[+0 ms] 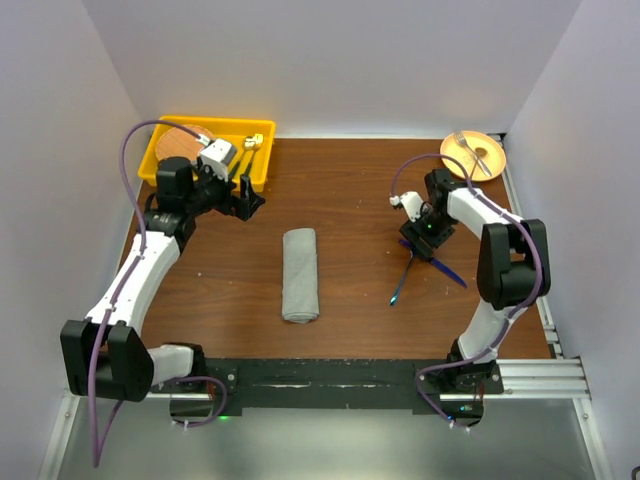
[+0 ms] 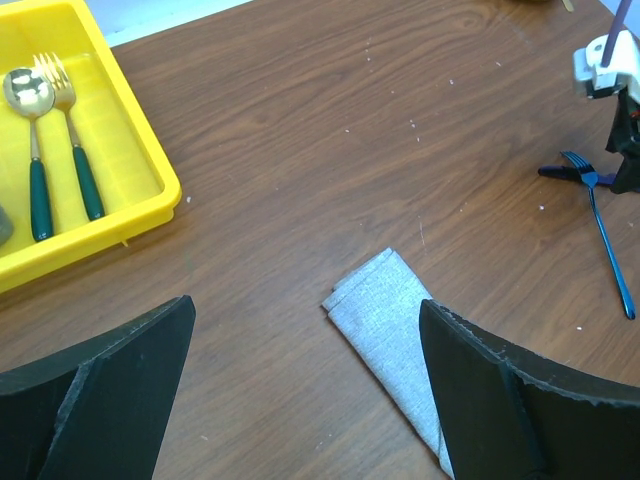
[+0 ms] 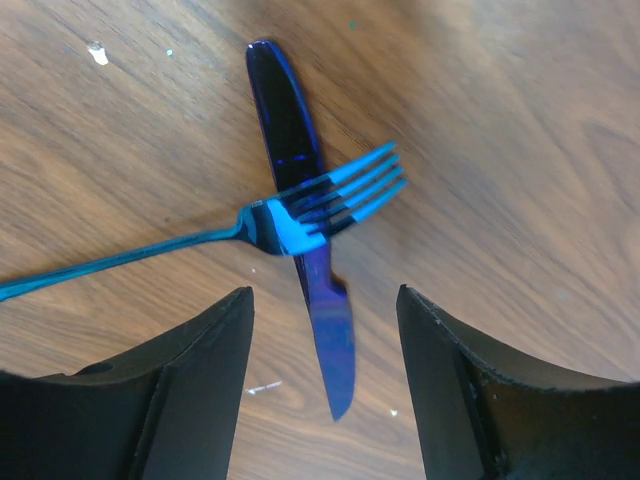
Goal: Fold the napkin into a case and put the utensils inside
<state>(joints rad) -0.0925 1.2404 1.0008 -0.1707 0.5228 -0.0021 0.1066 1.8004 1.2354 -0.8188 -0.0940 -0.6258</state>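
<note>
Nearest, at mid-table, the napkin (image 1: pixel 299 274) lies folded into a narrow oblong case: soft, limp cloth, best lifted by one layer at an open edge. To its right, well apart, the blue fork (image 3: pixel 150 255) lies across the blue knife (image 3: pixel 285 120). Both are slim, stiff, light and probably slippery, and likely best pinched at the crossing, over which the right gripper (image 3: pixel 325 295) hangs, fingers apart, touching neither. Farthest, the left gripper (image 1: pixel 248 200) hovers spread wide and empty beside the yellow tray (image 1: pixel 235 123).
</note>
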